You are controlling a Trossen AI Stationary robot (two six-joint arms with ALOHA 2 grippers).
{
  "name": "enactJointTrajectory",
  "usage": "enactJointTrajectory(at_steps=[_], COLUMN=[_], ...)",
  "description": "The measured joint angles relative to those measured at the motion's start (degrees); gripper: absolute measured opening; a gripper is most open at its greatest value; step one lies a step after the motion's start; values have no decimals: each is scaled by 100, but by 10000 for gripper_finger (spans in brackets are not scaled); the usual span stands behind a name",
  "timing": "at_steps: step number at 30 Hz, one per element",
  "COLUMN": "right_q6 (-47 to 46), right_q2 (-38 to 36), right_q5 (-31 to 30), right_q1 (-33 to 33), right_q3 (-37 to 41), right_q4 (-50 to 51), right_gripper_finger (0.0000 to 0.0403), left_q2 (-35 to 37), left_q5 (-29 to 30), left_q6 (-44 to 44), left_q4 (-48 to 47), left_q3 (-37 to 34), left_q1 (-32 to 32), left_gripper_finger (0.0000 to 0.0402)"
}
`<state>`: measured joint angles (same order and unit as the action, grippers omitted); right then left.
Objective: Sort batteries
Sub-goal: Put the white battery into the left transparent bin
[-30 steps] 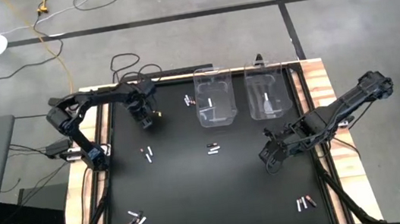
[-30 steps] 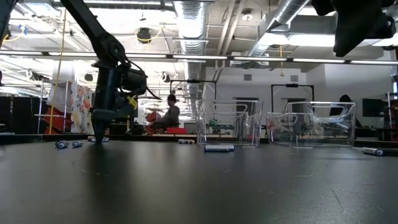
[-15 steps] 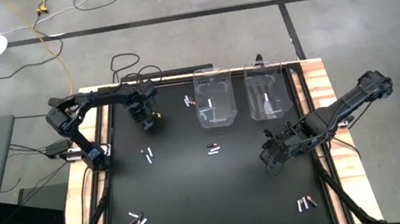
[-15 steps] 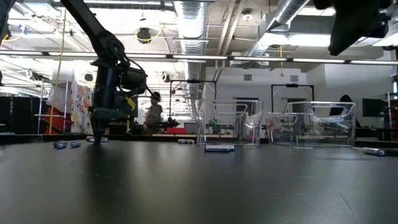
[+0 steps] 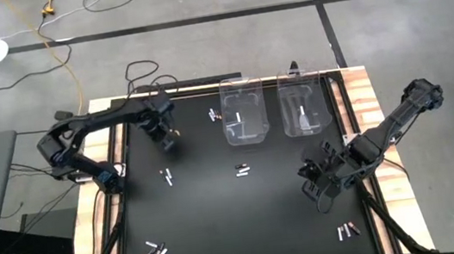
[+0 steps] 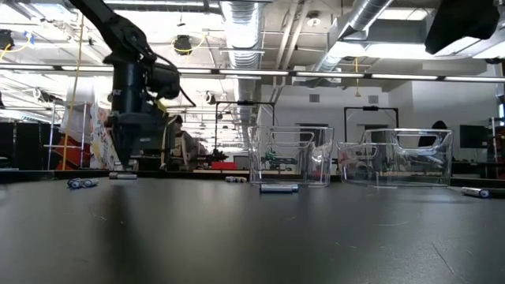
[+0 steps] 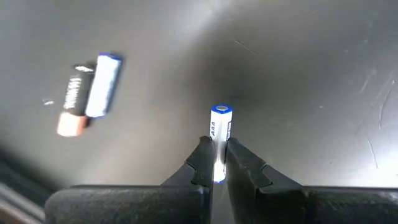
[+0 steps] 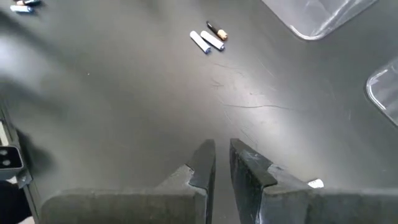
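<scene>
Black matting covers the counter point(image 5: 220, 214), the largest thing in the high view, and on it the sorting looks barely begun. At about twelve o'clock on the counter stand two clear plastic bins side by side, the left bin point(image 5: 243, 109) and the right bin point(image 5: 303, 105); each seems to hold only one or two pale batteries, though the contents are small and hard to count. Next in size come the arms: the left arm reaches to about eleven o'clock, the right arm waits near four o'clock. Its right claw point(image 8: 222, 163) hangs over bare mat, its fingers narrowly parted with nothing between them. The left claw point(image 7: 215, 163) is closed on a white battery point(image 7: 219, 138) with a blue band, held upright between the fingertips just above the mat, with a white-and-dark pair point(image 7: 90, 92) lying near it. Loose batteries remain scattered: three near the centre point(image 5: 243, 169), a few at nine o'clock point(image 5: 166, 176), a cluster at seven o'clock point(image 5: 154, 250), another at five o'clock point(image 5: 347, 230), and some beside the left bin point(image 5: 214, 113). Most of the job, by my reckoning, lies ahead.
</scene>
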<state>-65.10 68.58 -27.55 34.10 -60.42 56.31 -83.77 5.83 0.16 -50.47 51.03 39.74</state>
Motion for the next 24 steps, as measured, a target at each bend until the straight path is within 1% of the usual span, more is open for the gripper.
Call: enactJointTrajectory(at_steps=[7, 11, 14, 18, 22, 24], right_q6=[270, 265, 32, -365, -115, 32], right_q2=[-1, -92, -451, -1196, -1960, -2315], right_q5=[-2, -41, -130, -144, -143, -140], right_q1=[31, 182, 357, 597, 741, 761], right_q3=[0, 120, 729, 1797, 2607, 2857], right_q4=[17, -50, -597, -1717, -2672, -2690], right_gripper_finger=[67, 67, 67, 63, 59, 58], left_q2=[510, 761, 934, 1087, 1156, 1152], left_q5=[-3, -152, -158, -163, -277, -281], left_q6=[-512, -855, -1128, -1433, -1719, -1850], left_q4=[-60, -74, -72, -70, -87, -175], left_q3=[11, 11, 13, 13, 38, 166], left_q1=[-370, -586, -746, -963, -1169, -1285], left_gripper_finger=[16, 16, 16, 16, 16, 16])
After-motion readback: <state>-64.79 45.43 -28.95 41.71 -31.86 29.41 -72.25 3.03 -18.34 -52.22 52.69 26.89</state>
